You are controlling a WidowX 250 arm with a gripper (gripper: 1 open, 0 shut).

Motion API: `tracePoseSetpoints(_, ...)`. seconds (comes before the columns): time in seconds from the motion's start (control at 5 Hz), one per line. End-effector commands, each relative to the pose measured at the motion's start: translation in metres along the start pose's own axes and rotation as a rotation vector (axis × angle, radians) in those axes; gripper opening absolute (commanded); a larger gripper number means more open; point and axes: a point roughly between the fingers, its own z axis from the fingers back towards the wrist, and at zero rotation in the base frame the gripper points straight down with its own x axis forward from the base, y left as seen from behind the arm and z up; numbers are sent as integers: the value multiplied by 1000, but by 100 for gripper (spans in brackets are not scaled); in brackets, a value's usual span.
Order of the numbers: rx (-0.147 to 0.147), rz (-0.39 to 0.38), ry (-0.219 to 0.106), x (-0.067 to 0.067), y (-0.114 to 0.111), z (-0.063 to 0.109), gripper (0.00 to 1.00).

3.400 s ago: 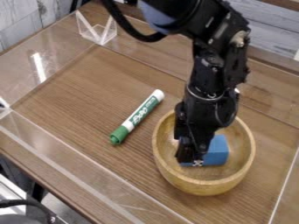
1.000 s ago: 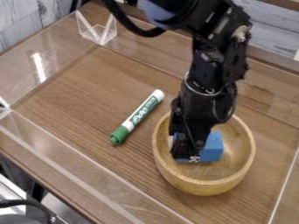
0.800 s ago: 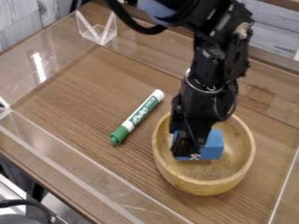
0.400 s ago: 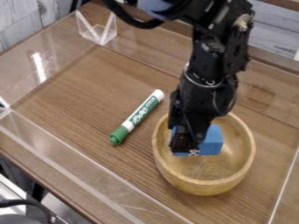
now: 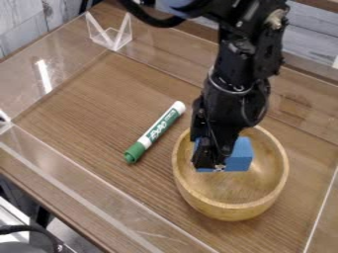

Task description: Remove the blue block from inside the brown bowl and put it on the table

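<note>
The small, solid bright-blue rectangular block (image 5: 238,155) hangs inside the round, shallow light-brown wooden bowl (image 5: 232,171), clamped in the black gripper (image 5: 215,156), which is closed about partway on it and points straight down. Compared with a second ago the block sits a little higher in the bowl's hollow; it looks clear of the bowl floor, though its underside is hidden, so I cannot be sure it is free. That suggests the lift-out has begun: the block still has to clear the thick rim before it can be carried sideways over the brown wood-grain desk (image 5: 106,94) and set down.

The block is compact, nearly a cube from this view, so a long axis is hard to call; it appears upright, with one broad face towards the camera's right.

Just beside the bowl, to the left, lies a green-and-white marker (image 5: 154,130), slanted across the desk, apart from the rim.
</note>
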Motion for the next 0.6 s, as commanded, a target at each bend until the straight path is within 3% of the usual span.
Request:
tracePoseSetpoints(0.0, 56, 20, -67, 6, 12, 23, 0)
tracePoseSetpoints(0.2, 66, 18, -65, 4, 14, 29, 0)
tracePoseSetpoints(0.4, 97, 27, -59, 0, 21, 42, 0)
